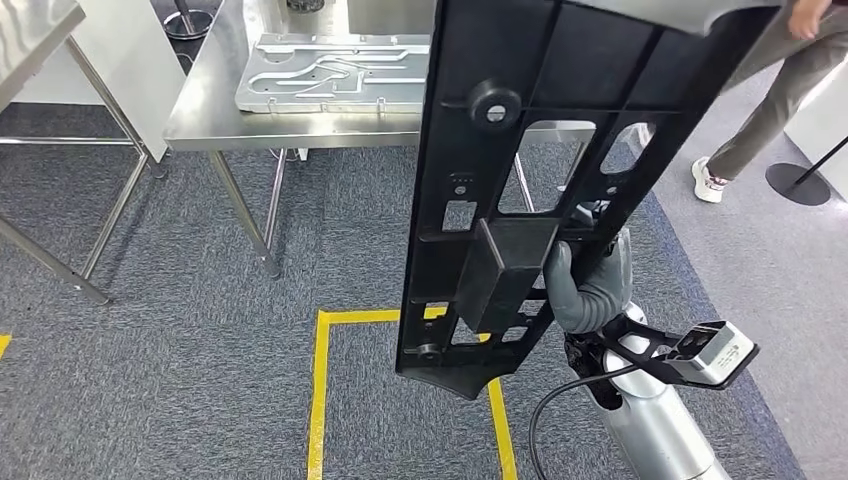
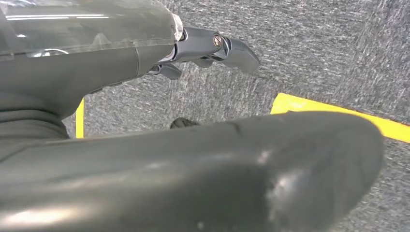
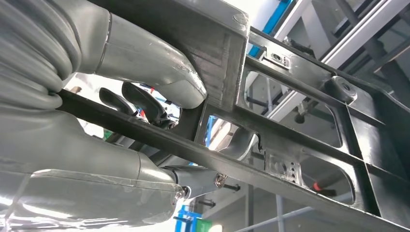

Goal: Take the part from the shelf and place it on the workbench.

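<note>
A long black plastic frame part (image 1: pixel 520 170) with cut-outs and a raised box stands nearly upright in the middle of the head view, its top leaning to the right. My right hand (image 1: pixel 588 285) grips its lower right edge from behind; the thumb and fingers wrap the part's bars (image 3: pixel 290 140) in the right wrist view, where the hand (image 3: pixel 145 63) is close up. The steel workbench (image 1: pixel 215 110) stands ahead and to the left. My left hand (image 2: pixel 212 46) hangs over grey carpet, fingers apart and holding nothing.
A silver stamped metal panel (image 1: pixel 335 70) lies on the workbench. A second steel table (image 1: pixel 35 30) stands at far left. Yellow floor tape (image 1: pixel 320 390) marks a square on the carpet. A person's leg and shoe (image 1: pixel 745 140) are at upper right.
</note>
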Controlling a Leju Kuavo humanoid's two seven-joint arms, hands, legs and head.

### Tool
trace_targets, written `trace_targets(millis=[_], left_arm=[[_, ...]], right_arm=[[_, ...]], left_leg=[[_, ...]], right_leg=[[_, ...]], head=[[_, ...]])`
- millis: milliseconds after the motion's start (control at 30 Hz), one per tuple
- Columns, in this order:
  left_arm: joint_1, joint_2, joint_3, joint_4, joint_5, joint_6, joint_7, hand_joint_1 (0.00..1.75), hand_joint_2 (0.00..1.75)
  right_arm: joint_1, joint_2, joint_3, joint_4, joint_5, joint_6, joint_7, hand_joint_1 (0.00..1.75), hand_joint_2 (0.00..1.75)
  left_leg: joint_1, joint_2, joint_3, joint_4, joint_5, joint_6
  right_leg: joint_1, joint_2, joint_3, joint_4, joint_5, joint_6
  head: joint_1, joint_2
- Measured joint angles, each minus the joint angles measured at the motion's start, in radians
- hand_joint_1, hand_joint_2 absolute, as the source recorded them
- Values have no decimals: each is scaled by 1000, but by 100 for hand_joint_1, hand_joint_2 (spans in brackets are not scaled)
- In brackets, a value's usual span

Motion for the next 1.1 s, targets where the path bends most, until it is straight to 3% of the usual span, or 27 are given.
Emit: trace_targets(millis=[67, 100, 133, 233, 300, 367, 433, 500, 533, 567, 667, 700, 733, 800, 867, 967, 1000, 1033, 1067, 1100], left_arm=[[0, 0, 0, 0, -1, -1, 0, 0, 0], [0, 0, 0, 0, -2, -1, 0, 0, 0], [0, 0, 0, 0, -2, -1, -1, 0, 0], [-1, 0, 0, 0, -3, -3, -2, 0, 0], [-3, 1, 0, 0, -3, -4, -4, 0, 0], [-4, 1, 0, 0, -3, -6, -5, 0, 0], [-1, 0, 0, 0, -3, -7, -6, 0, 0], [2, 1, 0, 0, -3, -7, -6, 0, 0], [3, 1, 0, 0, -4, -7, -6, 0, 0], [3, 2, 0, 0, -4, -7, -6, 0, 0], [8, 4, 0, 0, -5, -7, -6, 0, 0], [9, 5, 0, 0, -5, -7, -6, 0, 0], [9, 6, 0, 0, -6, -7, -6, 0, 0], [6, 6, 0, 0, -6, -7, -7, 0, 0], [2, 6, 0, 0, -6, -7, -9, 0, 0], [2, 6, 0, 0, -6, -7, -11, 0, 0], [2, 6, 0, 0, -6, -7, -12, 0, 0], [3, 6, 0, 0, -6, -7, -14, 0, 0], [3, 6, 0, 0, -6, -8, -15, 0, 0], [3, 7, 0, 0, -6, -8, -17, 0, 0]], right_arm=[[2, 0, -3, -1, 2, 1, 0, 175, 175], [2, 0, -5, -2, 3, 1, 0, 175, 175], [1, 1, -7, -2, 5, 2, 0, 175, 175], [2, 2, -11, -6, 11, 2, 0, 175, 175], [4, 1, -13, -10, 12, 3, 0, 175, 175], [2, -2, -13, -12, 12, 5, 0, 175, 175], [1, -4, -12, -12, 12, 7, 0, 175, 175], [2, -4, -12, -12, 12, 7, 0, 175, 175], [2, -4, -12, -12, 12, 7, 0, 175, 175], [2, -4, -12, -12, 12, 7, 0, 175, 175], [1, -4, -12, -10, 12, 8, 0, 175, 175], [2, -4, -12, -9, 12, 7, 0, 175, 175], [1, -4, -12, -8, 12, 7, 0, 175, 175], [-2, -4, -13, -8, 12, 7, 0, 175, 175], [-6, -2, -14, -8, 12, 7, 0, 175, 175], [-5, 2, -15, -8, 12, 3, 0, 175, 175], [-4, 2, -15, -8, 12, 2, 0, 175, 175], [-3, 2, -15, -8, 13, 1, 0, 175, 175], [-3, 2, -15, -8, 13, 1, 0, 175, 175], [-3, 2, -15, -8, 14, 0, 0, 175, 175]], left_leg=[[0, 0, 24, -1, -18, -4], [0, 1, 38, -1, -28, -8], [0, 2, 46, -3, -36, -12], [0, 9, 62, -7, -46, -32], [1, 11, 54, 42, -35, -41], [3, 10, -14, 161, -37, -47], [4, 9, -108, 274, -88, -53], [4, 9, -170, 293, -150, -57], [4, 9, -182, 263, -153, -57], [3, 8, -184, 210, -120, -55], [-5, 2, -168, 61, 85, -42], [-8, -1, -155, 36, 120, -36], [-11, -3, -137, 23, 121, -31], [-8, -6, -98, -5, 118, -18], [-4, -6, -73, -17, 110, -8], [-2, -7, -46, -21, 85, -8], [-1, -8, -34, -22, 75, -11], [1, -9, -19, -23, 65, -14], [4, -9, -5, -23, 54, -18], [5, -10, 6, -22, 44, -24]], right_leg=[[1, -5, 34, -110, 86, -8], [5, -11, 59, -175, 117, -13], [9, -16, 80, -230, 131, -18], [19, -21, 107, -284, 115, -37], [16, -16, 135, -293, 108, -50], [14, -15, 170, -297, 88, -58], [15, -12, 202, -297, 62, -62], [14, -5, 238, -297, 33, -62], [14, -2, 258, -297, 17, -61], [14, 0, 279, -297, 0, -59], [14, 6, 335, -307, -45, -48], [14, 8, 353, -313, -49, -42], [14, 10, 364, -313, -42, -35], [12, 7, 358, -268, -13, -26], [8, 2, 299, -167, -16, -22], [-2, 0, 179, -41, -116, -9], [-6, -1, 154, -39, -138, -3], [-11, -2, 142, -62, -136, 3], [-16, -4, 140, -109, -105, 7], [-20, -9, 146, -172, -46, 11]], head=[[0, 0], [0, 0], [0, 0], [1, 0], [0, 0], [0, 0], [0, 0], [0, 0], [0, 0], [0, 0], [0, 0], [0, 0], [0, 0], [0, 0], [1, 0], [0, 0], [0, 0], [0, 0], [0, 0], [1, 0]])
